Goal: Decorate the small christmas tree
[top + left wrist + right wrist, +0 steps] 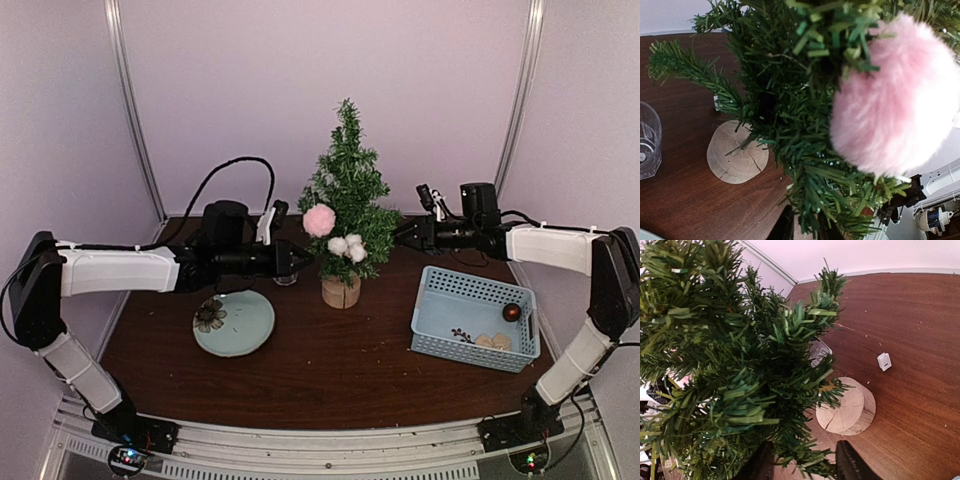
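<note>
Presently, the small christmas tree [347, 200] stands mid-way across the tabletop [330, 350], with a pink pom-pom [319, 220] on its left side. Advice: steady a branch without tipping the stump base [341, 292]. The left gripper [807, 227] is narrowed about lower needles; a firm pinch cannot be confirmed. The right gripper [805, 462] is spread, straddling a branch tip.

Top external: high above near edge of table [330, 350], facing forward-down, wide. Wrist views: close, opposite sides of small christmas tree [348, 190]; all share stump base [341, 292].

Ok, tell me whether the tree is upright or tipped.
Upright: the small christmas tree stands vertical, its stump base flat on the table.
</note>
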